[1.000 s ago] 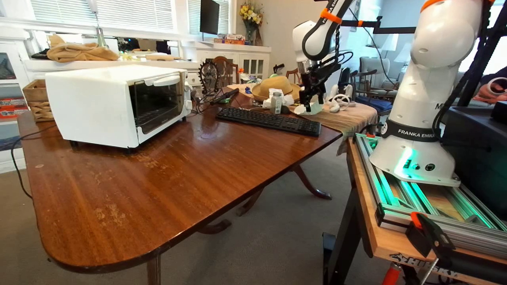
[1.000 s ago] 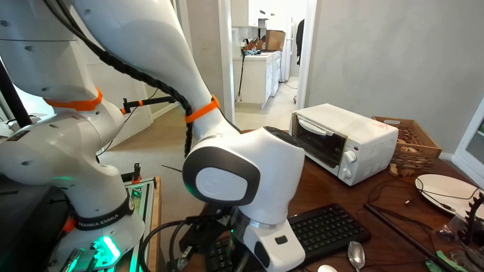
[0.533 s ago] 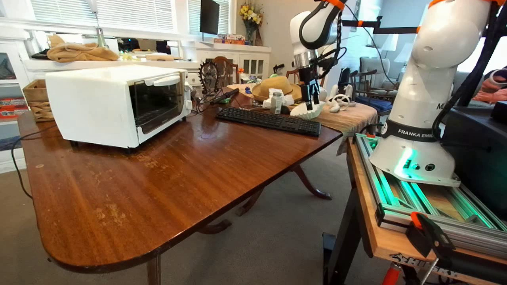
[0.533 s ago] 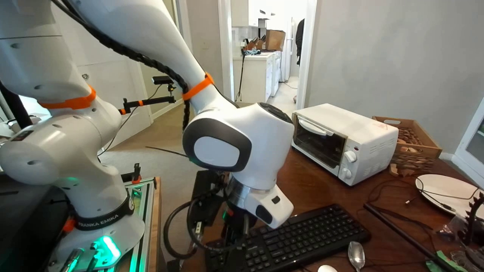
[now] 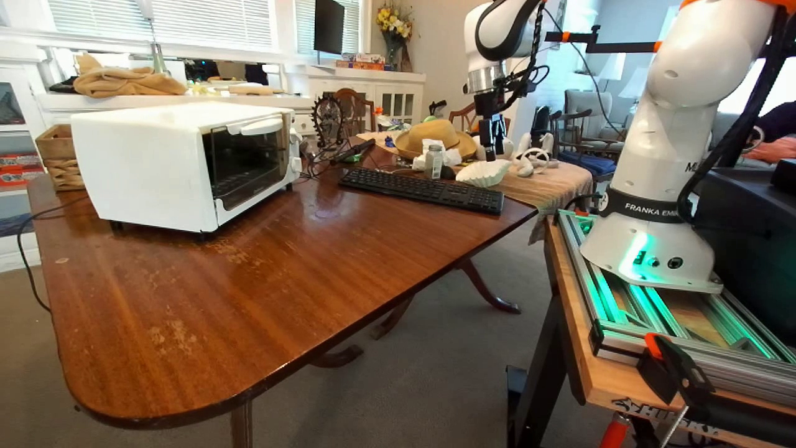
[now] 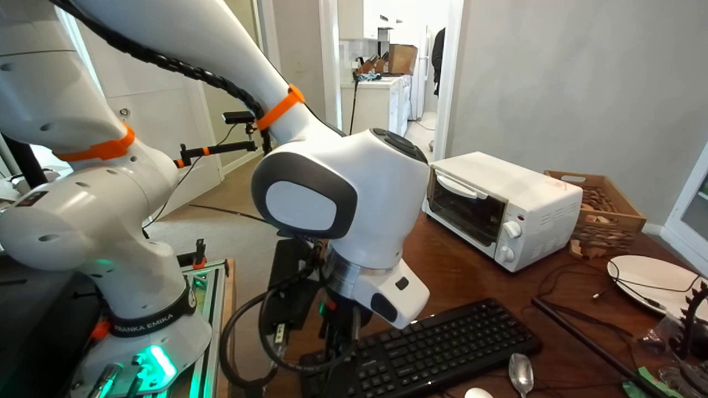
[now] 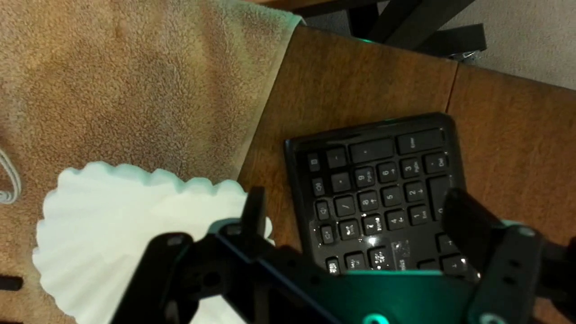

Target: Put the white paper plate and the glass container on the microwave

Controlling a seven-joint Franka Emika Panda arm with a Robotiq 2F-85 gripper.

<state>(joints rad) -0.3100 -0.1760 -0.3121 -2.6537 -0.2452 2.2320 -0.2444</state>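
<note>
Window blinds [image 5: 214,25], a vase of flowers [image 5: 393,31] and a kitchen counter [image 6: 366,113] through a doorway [image 6: 449,83] show a home.

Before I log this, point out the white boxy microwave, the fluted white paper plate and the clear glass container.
White boxy microwave [image 5: 171,168], in an exterior view: its side wall.
Fluted white paper plate [image 7: 117,220], in the wrist view: its upper surface.
Clear glass container [image 5: 433,163], in an exterior view: its body.

Between the flat black plastic keyboard [image 5: 423,190] and the boxy white dark-windowed microwave [image 5: 146,165], bare brown wooden tabletop [image 5: 298,274] leaves passage. Behind the keyboard, a fluted white paper plate [image 5: 482,175], a clear glass jar [image 5: 433,163], a tan brimmed hat [image 5: 434,132] and a metal spoon [image 6: 521,372] obstruct; a long black rod [image 6: 597,346] lies off the end away from the plate.
</note>
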